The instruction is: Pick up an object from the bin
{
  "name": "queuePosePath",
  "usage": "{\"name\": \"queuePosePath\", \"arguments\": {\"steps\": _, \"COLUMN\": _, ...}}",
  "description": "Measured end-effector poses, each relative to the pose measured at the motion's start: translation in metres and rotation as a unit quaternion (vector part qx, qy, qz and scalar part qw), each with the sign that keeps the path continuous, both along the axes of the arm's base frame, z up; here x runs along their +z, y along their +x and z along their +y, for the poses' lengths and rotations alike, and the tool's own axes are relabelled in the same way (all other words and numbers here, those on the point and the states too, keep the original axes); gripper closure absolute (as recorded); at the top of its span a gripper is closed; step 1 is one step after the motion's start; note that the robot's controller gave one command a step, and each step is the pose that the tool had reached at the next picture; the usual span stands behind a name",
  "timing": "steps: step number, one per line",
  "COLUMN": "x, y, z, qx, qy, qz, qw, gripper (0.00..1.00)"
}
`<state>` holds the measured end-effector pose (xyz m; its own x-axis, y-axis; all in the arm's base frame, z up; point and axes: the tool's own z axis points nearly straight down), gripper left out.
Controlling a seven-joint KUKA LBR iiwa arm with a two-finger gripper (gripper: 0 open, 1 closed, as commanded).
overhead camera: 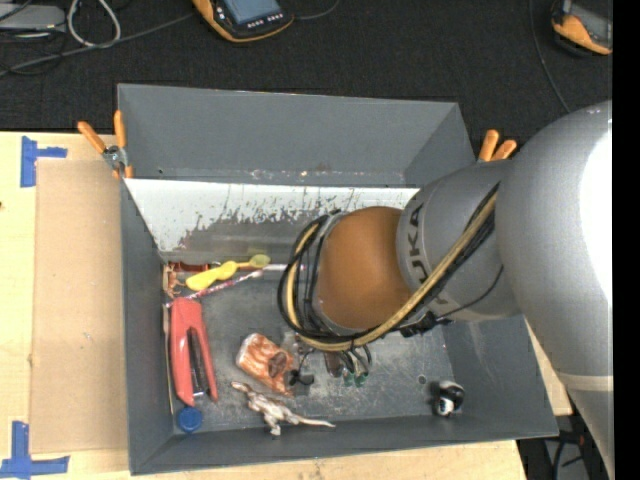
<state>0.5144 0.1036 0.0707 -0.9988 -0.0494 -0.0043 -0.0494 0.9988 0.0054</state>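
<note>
Close to the front wall of the bin [145, 348] lie a pale toy lizard [280, 411], a blue cap [188, 420] at the left and a small black-and-white knob [446, 398] at the right. Just beyond the lizard the gripper [322, 366] hangs low under its orange wrist cover, which hides whether it is open or closed; nothing can be seen in its hold. A crumpled copper-brown piece [262, 358] lies just to its left and is probably the easiest pick: centre over it and descend straight, clear of the lizard. Farther left a red stapler-like tool [186, 353] lies along the wall. Beyond it lies a yellow banana-shaped piece [225, 273].
</note>
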Motion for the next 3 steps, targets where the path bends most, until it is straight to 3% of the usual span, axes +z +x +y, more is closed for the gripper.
{"name": "queuePosePath", "arguments": {"steps": 1, "x": 0.000, "y": 0.000, "z": 0.000, "qx": 0.000, "qy": 0.000, "qz": 0.0004, "qw": 1.0000, "gripper": 1.00}}
{"name": "queuePosePath", "arguments": {"steps": 2, "x": 0.067, "y": -0.003, "z": -0.008, "qx": -0.022, "qy": -0.001, "qz": 0.0032, "qw": 0.9997, "gripper": 1.00}}
{"name": "queuePosePath", "arguments": {"steps": 3, "x": 0.159, "y": 0.007, "z": -0.015, "qx": -0.056, "qy": -0.001, "qz": 0.0054, "qw": 0.9984, "gripper": 1.00}}
